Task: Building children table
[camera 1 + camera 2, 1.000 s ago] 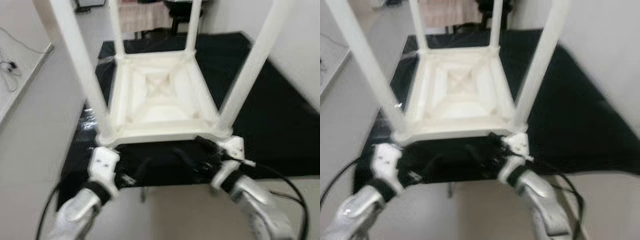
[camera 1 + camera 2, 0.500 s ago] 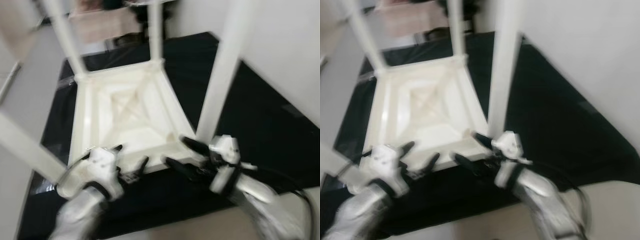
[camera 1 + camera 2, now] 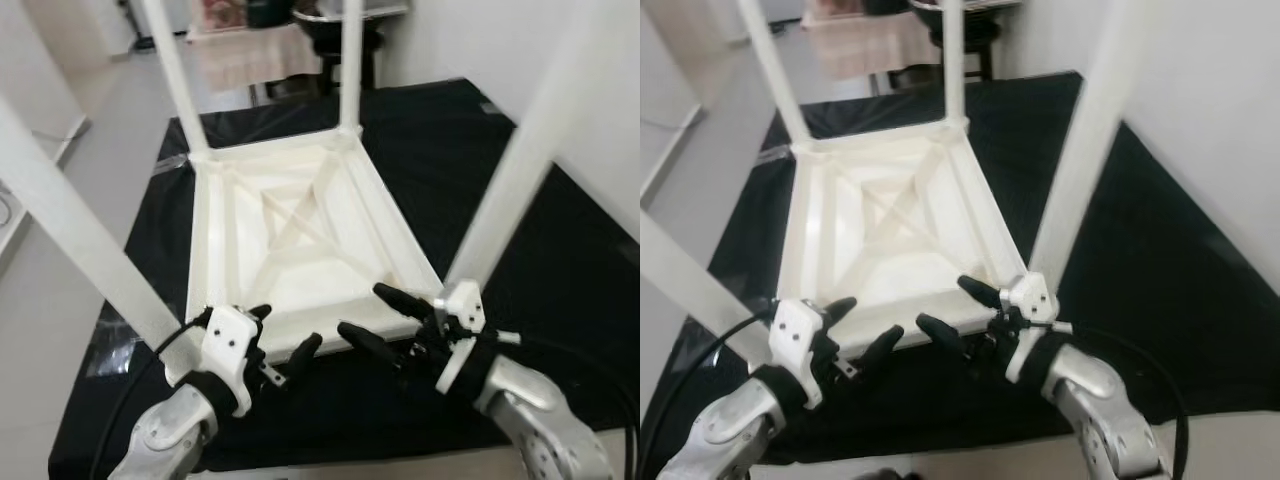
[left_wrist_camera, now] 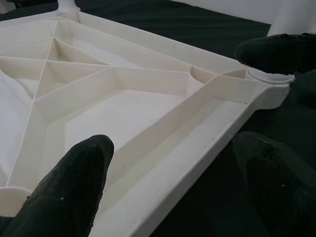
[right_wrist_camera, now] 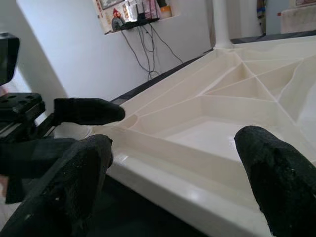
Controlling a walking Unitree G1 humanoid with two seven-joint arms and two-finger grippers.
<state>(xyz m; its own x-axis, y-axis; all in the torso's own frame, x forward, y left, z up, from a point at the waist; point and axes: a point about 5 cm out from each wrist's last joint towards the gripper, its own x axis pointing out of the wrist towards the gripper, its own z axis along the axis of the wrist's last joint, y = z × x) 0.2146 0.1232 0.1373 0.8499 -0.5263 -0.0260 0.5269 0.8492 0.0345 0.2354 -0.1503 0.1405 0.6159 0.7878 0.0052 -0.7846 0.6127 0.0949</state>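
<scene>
The upturned children's table [image 3: 300, 235] is cream-white, ribbed underside and legs alike, lying on a plain black mat [image 3: 540, 250] over a pale grey floor [image 3: 50, 290], while both tools, left tool [image 3: 285, 338] and right tool [image 3: 380, 315], have black fingers on silver arms.

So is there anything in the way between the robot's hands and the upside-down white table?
Nothing visible. The white table lies upside down on the black mat, and both the left gripper and right gripper hover with open jaws right at its near edge, the rim between each one's jaws.
</scene>
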